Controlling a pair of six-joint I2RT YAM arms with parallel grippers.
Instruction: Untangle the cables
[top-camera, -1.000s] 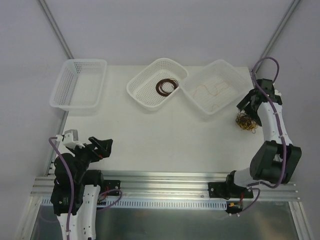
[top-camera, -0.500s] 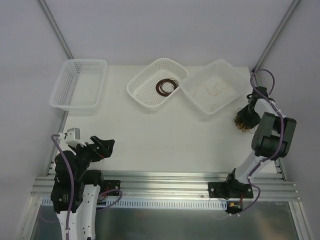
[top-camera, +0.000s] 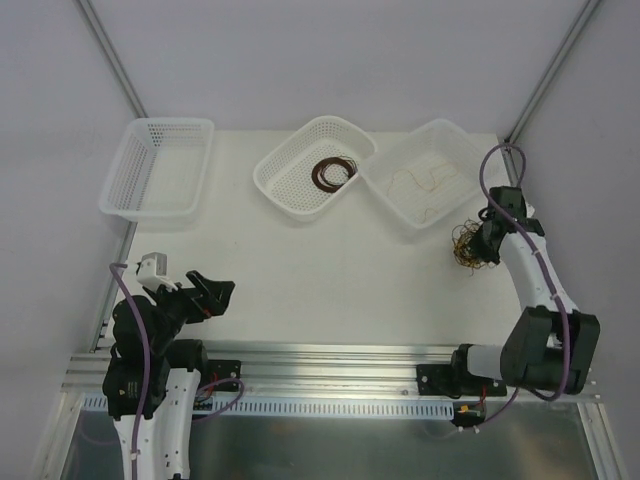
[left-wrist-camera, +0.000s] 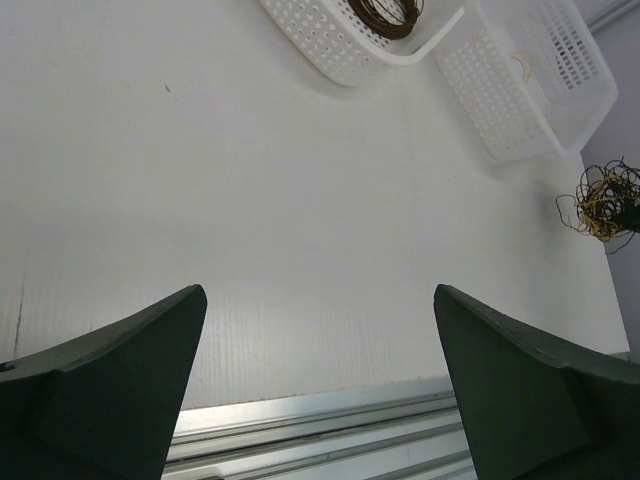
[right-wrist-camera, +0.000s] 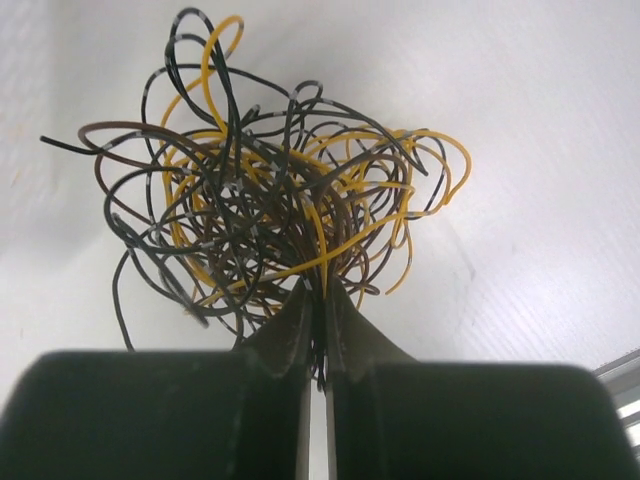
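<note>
Right wrist: cables, one black, brown and yellow tangle, near the right edge of the worktop, beside the rightmost basket. My right gripper, agape a second ago, now pinches a few strands. Teasing apart can begin, I judge. Left gripper idle, wide open.

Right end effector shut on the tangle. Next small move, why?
Probably a quick carry left by the right end effector, to bring the tangle to the middle of the worktop: its jaws pinch a few strands at the edge of the cable tangle, while the left end effector sits open, far off.
</note>
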